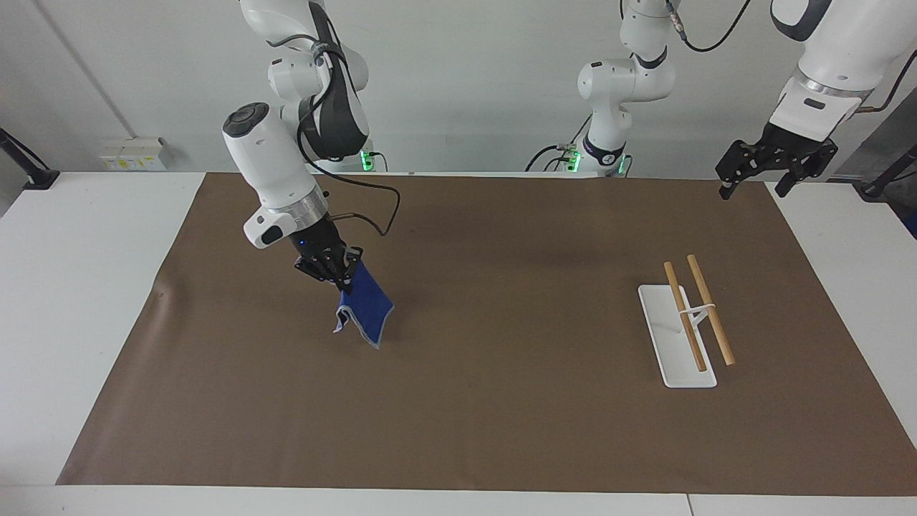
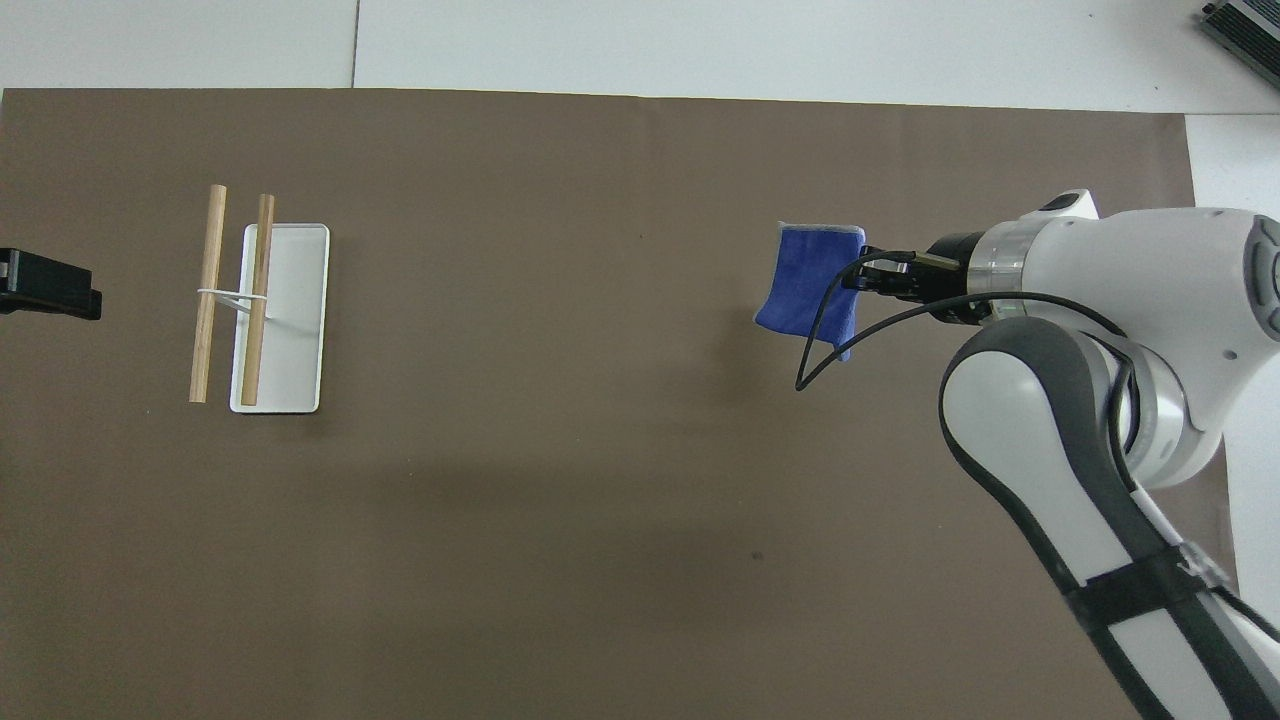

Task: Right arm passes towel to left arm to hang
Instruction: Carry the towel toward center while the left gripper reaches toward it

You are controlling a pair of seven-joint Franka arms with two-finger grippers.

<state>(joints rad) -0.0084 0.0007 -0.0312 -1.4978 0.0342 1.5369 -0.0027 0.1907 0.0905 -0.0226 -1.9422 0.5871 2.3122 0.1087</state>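
Observation:
The royal-blue towel (image 1: pixel 365 308) (image 2: pixel 806 290) hangs folded and limp from my right gripper (image 1: pixel 342 276) (image 2: pixel 868 275), which is shut on its upper edge and holds it in the air over the brown mat at the right arm's end. My left gripper (image 1: pixel 754 185) (image 2: pixel 50 285) waits raised over the mat's edge at the left arm's end, its fingers spread open and empty. The hanging rack (image 1: pixel 693 313) (image 2: pixel 235 295), two wooden bars on a white base, stands at the left arm's end.
The brown mat (image 1: pixel 501 401) (image 2: pixel 560 500) covers most of the white table. A black cable (image 2: pixel 830 340) loops down beside the towel from the right wrist.

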